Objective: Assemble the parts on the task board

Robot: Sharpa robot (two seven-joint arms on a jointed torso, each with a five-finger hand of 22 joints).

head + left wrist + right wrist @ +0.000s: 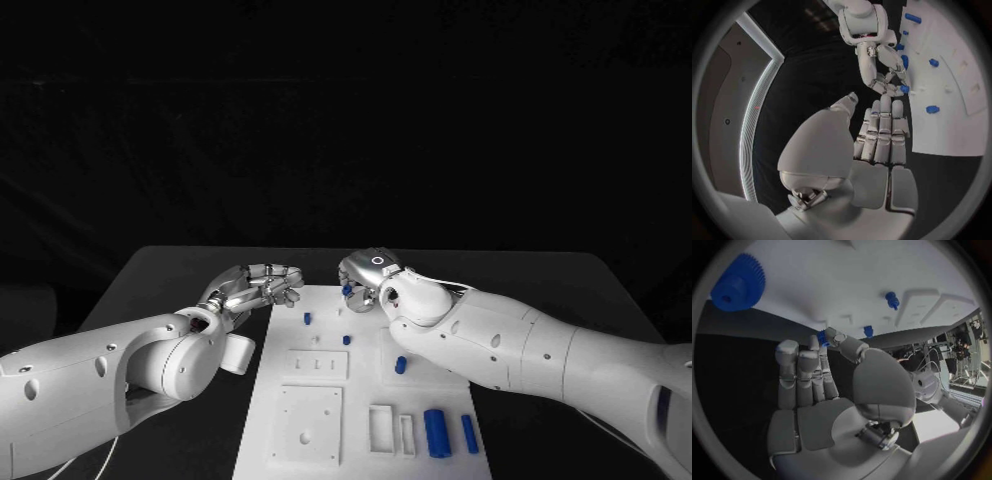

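We see the right hand pinching a small blue part at the task board's far edge (stiff, light, likely slippery; best taken by its sides); the left hand hovers empty, fingers loosely curled.

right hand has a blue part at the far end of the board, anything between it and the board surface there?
Nothing visible. The right hand pinches a small blue part in its fingers right at the task board far edge. The left hand sits beside the board's edge, not under it. The other blue pegs stand nearer the robot.
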